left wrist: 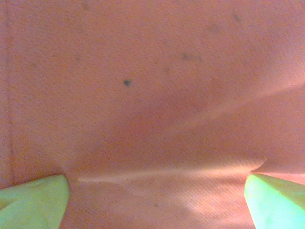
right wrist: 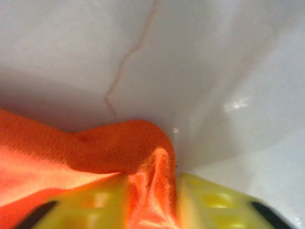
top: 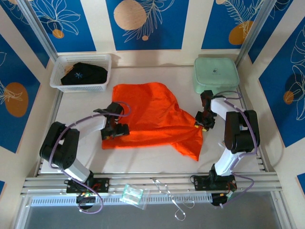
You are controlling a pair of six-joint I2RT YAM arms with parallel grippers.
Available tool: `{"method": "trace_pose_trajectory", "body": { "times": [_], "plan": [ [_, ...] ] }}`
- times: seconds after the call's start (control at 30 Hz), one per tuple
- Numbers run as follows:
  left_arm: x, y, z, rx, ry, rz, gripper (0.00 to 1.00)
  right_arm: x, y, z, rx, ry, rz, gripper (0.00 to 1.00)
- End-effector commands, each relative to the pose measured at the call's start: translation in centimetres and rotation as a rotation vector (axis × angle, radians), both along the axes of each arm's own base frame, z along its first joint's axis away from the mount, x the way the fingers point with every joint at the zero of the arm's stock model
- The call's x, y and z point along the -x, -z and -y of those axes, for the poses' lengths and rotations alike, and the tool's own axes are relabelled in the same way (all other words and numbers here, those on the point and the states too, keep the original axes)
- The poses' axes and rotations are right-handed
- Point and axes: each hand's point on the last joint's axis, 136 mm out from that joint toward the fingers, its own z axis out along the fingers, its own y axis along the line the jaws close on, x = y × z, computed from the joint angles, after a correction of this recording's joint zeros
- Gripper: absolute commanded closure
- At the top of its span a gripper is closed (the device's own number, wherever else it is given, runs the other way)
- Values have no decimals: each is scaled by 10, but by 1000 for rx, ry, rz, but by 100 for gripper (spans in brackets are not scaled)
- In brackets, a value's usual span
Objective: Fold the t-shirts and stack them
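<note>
A bright orange t-shirt [top: 152, 117] lies spread and rumpled across the middle of the white table. My left gripper [top: 115, 130] rests on its left edge. In the left wrist view the left gripper [left wrist: 156, 181] is open, its green fingertips [left wrist: 38, 200] set wide apart against the orange cloth [left wrist: 152, 95]. My right gripper [top: 202, 122] is at the shirt's right edge. Up close, the right gripper [right wrist: 152, 193] is opening around a raised fold of the orange cloth [right wrist: 119, 148], still between its yellow fingers [right wrist: 214, 200]. A black t-shirt [top: 84, 74] with a light-blue mark lies in the basket.
The white mesh basket [top: 57, 71] stands at the back left and a pale green square box [top: 215, 75] at the back right. Walls close in the table on three sides. A small clear packet [top: 132, 194] and a wire tool [top: 174, 205] lie on the front rail.
</note>
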Motion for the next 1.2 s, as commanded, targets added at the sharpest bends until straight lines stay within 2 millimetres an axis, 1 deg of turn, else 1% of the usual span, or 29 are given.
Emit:
{"method": "trace_pose_trajectory", "body": {
  "times": [0.0,0.07,0.17,0.23,0.3,0.33,0.4,0.47,0.53,0.6,0.63,0.73,0.83,0.93,1.03,1.07,1.17],
  "plan": [
    [4,-33,12,32,16,14,0,-13,-39,-15,-32,-64,102,55],
    [-7,-56,17,40,30,66,1,-22,-62,-26,-43,-121,160,50],
    [-26,-87,19,30,44,137,0,-42,-90,-50,-88,-222,241,48],
    [-37,-99,20,14,48,170,0,-58,-101,-68,-130,-283,275,49],
    [-46,-101,19,-9,48,184,0,-76,-105,-84,-152,-338,290,49],
    [-50,-99,19,-20,45,188,0,-87,-107,-92,-156,-366,300,47],
    [-54,-90,20,-29,40,183,0,-108,-103,-106,-166,-413,308,45],
    [-53,-77,21,-31,30,163,0,-129,-96,-118,-180,-447,309,44],
    [-49,-62,21,-22,20,139,0,-149,-86,-128,-199,-478,308,43],
    [-44,-53,21,-13,15,127,1,-164,-75,-138,-215,-507,305,37],
    [-40,-49,21,-11,13,120,0,-171,-69,-143,-228,-524,300,37],
    [-32,-44,16,-17,15,107,0,-183,-50,-154,-247,-547,272,38],
    [-25,-43,10,-35,18,103,0,-185,-31,-162,-269,-557,236,40],
    [-22,-44,8,-35,16,106,0,-186,-19,-168,-293,-558,218,45],
    [-21,-46,9,-24,15,109,0,-187,-16,-169,-299,-556,220,52],
    [-21,-47,10,-22,17,109,0,-187,-16,-169,-297,-556,222,57],
    [-21,-49,10,-16,18,113,0,-189,-24,-169,-293,-564,240,81]
  ]
}}
